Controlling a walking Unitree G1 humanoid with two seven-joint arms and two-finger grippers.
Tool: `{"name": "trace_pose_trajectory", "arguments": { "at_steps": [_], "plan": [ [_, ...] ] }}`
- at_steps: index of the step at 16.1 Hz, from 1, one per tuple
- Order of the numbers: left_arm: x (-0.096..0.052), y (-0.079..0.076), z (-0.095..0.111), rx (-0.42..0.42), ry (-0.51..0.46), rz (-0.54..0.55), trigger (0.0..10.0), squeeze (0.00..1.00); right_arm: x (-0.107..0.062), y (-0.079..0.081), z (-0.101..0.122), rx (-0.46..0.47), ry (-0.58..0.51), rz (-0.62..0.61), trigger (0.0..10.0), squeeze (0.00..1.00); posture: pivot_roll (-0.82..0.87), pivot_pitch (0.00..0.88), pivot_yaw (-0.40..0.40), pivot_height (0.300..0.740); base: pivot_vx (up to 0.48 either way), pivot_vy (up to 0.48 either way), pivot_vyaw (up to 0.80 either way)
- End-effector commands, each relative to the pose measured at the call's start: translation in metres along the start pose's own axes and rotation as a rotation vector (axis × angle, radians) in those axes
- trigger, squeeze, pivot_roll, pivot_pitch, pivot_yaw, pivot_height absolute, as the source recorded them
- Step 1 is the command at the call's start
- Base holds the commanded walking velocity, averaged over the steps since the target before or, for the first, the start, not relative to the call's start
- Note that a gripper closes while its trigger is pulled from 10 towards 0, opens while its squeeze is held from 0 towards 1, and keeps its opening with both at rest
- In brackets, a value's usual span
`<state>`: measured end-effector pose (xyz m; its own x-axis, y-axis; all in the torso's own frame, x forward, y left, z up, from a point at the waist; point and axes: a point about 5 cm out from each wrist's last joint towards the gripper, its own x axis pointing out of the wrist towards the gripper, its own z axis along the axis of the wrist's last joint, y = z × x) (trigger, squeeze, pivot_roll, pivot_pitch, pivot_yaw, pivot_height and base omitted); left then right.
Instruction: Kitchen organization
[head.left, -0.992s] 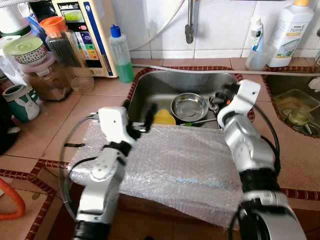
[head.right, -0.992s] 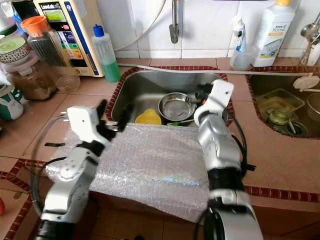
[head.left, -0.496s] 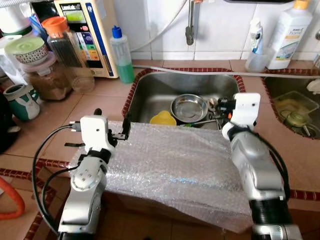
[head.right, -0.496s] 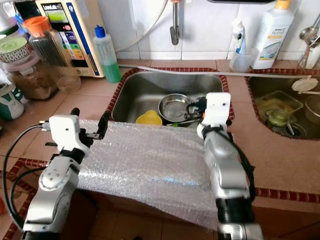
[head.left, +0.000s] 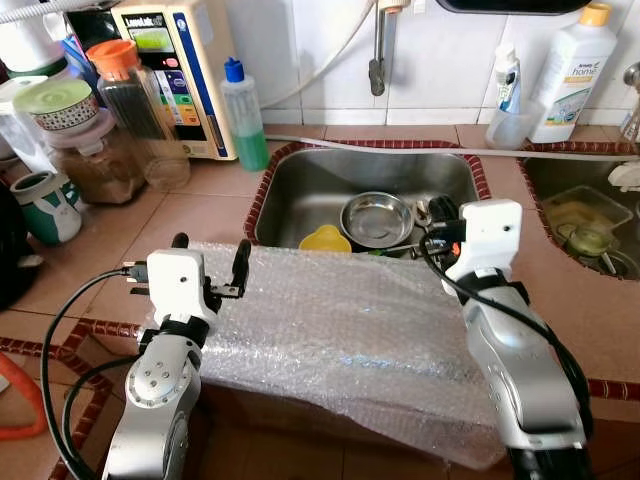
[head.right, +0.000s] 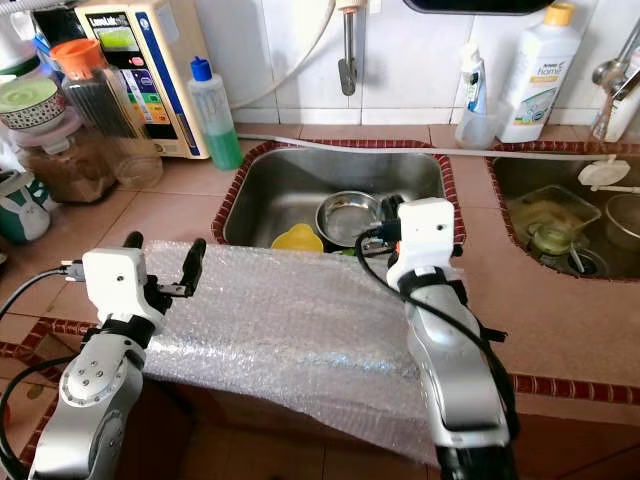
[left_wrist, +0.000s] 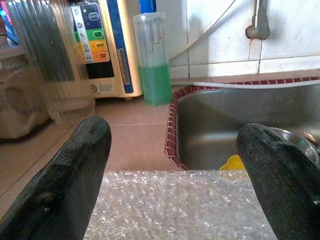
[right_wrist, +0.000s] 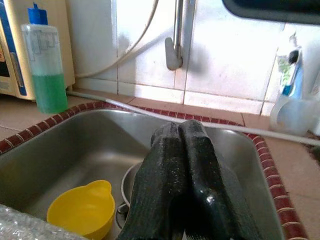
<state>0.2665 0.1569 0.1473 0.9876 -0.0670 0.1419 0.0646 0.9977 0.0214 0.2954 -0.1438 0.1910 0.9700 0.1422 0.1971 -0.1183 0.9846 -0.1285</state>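
Tiled counter holds crinkly bubble wrap (head.left: 340, 330); left gripper (head.left: 210, 268) fingers apart, right gripper (right_wrist: 182, 165) fingers together.

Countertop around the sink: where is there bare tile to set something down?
Bare tile lies between the sink and the jars, and right of the sink toward the second basin. The bubble wrap covers the front; the back-left corner is crowded.

The white bottle (head.left: 566, 72) at the back wall, by the second basin, carries the word "home" in blue on its label, with smaller print above it too fine to read. The cream appliance (head.left: 180, 70) on the counter's left shows a dark header strip and coloured panels with lettering, all too small to make out.
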Motion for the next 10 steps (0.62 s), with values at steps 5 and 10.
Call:
{"name": "trace_pose_trajectory", "arguments": {
  "at_steps": [5, 10],
  "plan": [
    [-0.0005, -0.0010, -0.0005, -0.035, 0.051, 0.018, 10.0, 0.00, 0.0002, 0.0054, 0.0049, -0.008, -0.001, 0.024, 10.0, 0.00, -0.22, 0.064, 0.129, 0.740, 0.000, 0.000, 0.11],
    [-0.0023, -0.0025, -0.0013, -0.029, 0.068, 0.004, 10.0, 0.00, 0.0042, 0.0051, 0.0052, 0.012, 0.006, 0.022, 10.0, 0.00, -0.22, 0.063, 0.129, 0.740, 0.000, 0.000, 0.41]
  ]
}}
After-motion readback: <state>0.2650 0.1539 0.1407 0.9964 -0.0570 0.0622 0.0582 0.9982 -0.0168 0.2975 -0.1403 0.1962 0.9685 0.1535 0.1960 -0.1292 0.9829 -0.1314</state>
